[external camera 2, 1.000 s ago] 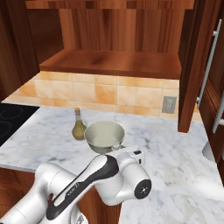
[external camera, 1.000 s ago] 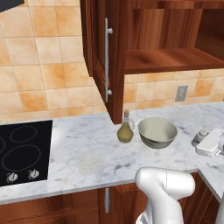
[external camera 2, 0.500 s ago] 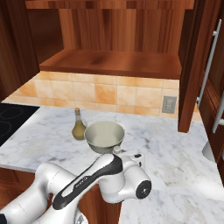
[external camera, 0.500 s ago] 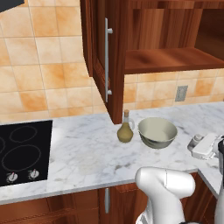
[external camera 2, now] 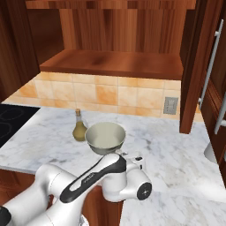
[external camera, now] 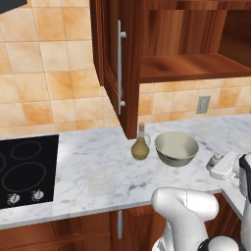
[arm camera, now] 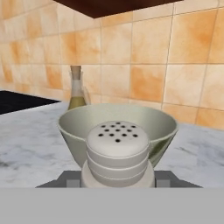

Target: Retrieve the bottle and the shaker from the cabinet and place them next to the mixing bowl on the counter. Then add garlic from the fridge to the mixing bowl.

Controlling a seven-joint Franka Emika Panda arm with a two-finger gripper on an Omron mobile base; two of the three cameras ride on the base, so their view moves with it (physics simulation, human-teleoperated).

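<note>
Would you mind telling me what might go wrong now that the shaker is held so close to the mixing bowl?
The shaker, clamped in the gripper, sits right before the mixing bowl; pushing forward could knock the bowl into the bottle behind it. Released tilted, the shaker might topple on the counter.

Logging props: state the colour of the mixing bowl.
The mixing bowl is grey-beige with a dull metallic sheen, clearest in the hand view.
</note>
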